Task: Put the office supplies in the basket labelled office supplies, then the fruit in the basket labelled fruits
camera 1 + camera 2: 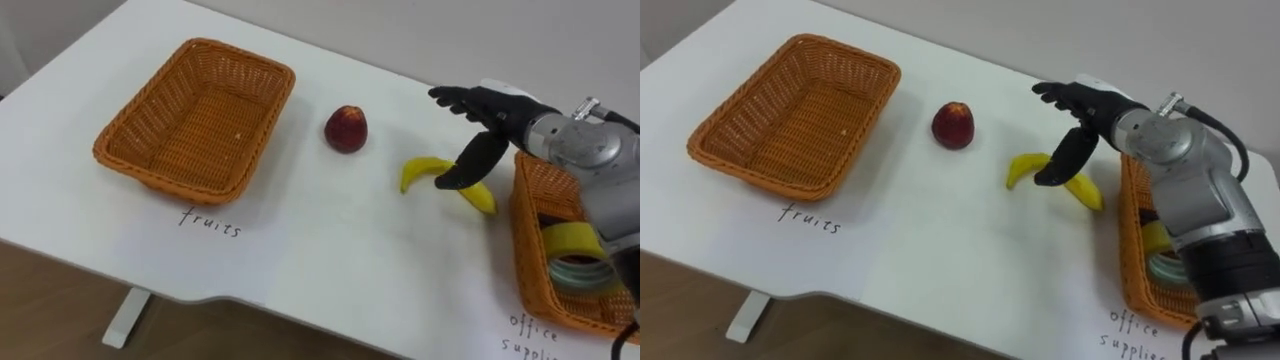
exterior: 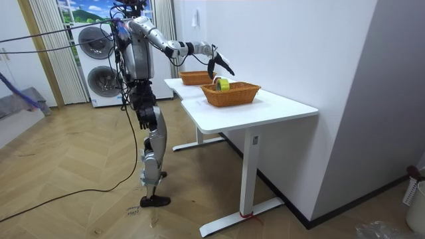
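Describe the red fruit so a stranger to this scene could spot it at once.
On the white table, find the empty wicker basket at the left. Just right of it, on the bare tabletop, sits the red fruit. It is round and dark red, unlike the curved yellow banana farther right beneath the right hand.

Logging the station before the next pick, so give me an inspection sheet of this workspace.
surface: white table, handwritten labels beside the baskets
job's things: apple and banana lie on the table between the baskets; fruit basket empty; office basket holds yellow tape
clutter: nothing seen
hands: right hand open, over the banana
cables: nothing seen on the table
surroundings: washing machines behind the robot, wood floor
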Tool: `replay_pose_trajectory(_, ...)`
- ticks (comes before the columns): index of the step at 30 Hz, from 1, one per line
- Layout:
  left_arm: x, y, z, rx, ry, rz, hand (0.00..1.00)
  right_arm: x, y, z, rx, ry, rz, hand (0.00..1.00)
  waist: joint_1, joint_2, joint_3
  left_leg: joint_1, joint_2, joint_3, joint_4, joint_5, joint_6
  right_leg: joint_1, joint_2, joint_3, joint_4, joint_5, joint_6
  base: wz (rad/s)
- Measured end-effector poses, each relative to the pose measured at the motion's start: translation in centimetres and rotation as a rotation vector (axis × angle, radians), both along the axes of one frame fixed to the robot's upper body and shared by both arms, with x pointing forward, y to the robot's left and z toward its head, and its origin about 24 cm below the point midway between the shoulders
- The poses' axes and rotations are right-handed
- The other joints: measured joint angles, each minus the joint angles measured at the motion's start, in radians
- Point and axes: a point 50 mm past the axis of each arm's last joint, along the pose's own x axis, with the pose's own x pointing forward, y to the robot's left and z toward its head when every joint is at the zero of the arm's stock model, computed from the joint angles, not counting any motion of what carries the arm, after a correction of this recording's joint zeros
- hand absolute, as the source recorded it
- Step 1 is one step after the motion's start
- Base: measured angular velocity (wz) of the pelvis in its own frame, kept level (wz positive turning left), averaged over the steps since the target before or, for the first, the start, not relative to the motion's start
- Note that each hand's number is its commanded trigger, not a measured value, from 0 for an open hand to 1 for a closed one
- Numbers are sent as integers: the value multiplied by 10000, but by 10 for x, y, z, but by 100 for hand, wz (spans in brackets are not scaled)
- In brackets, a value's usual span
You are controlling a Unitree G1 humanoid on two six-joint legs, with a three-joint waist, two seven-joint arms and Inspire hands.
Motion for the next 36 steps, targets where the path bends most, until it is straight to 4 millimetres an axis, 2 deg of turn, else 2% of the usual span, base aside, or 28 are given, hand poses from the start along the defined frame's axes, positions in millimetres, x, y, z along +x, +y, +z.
replay_pose_trajectory(5,0,-1,-1,109,98,37,0,0,-3,-2,-398,56,-112,0,58,57,42,-35,-3,-2,-8,14,-21,-43,2,6,2,4,-6,0)
replay_pose_trajectory(14,6,-3,-1,104,115,-154,0,0,-5,-2,-797,11,-201,0,157,84,58,-62,0,7,-10,13,-21,-85,2,-47,2,7,-11,0)
replay_pose_trajectory(19,6,-4,-1,217,225,-364,0,0,-8,-14,-1509,21,-584,0,270,107,59,-33,-2,-20,-8,13,-20,-25,-5,-123,-2,7,-10,1)
replay_pose_trajectory(24,9,-3,0,363,294,-777,0,0,-17,-22,-2467,-112,-1165,0,416,134,39,-193,-23,-236,50,18,-28,-64,-14,-411,8,6,-10,12)
replay_pose_trajectory(33,5,-2,0,541,597,-1099,0,2,-8,-26,-2663,-985,-1493,0,491,247,18,-242,-45,-335,123,19,-29,-20,-23,-558,1,6,-11,2)
replay_pose_trajectory(36,1,-2,-1,542,859,-1215,0,0,-13,-34,-2748,-760,-1738,0,637,340,-4,-217,-60,-376,141,19,-28,35,-32,-570,-3,6,-10,4)
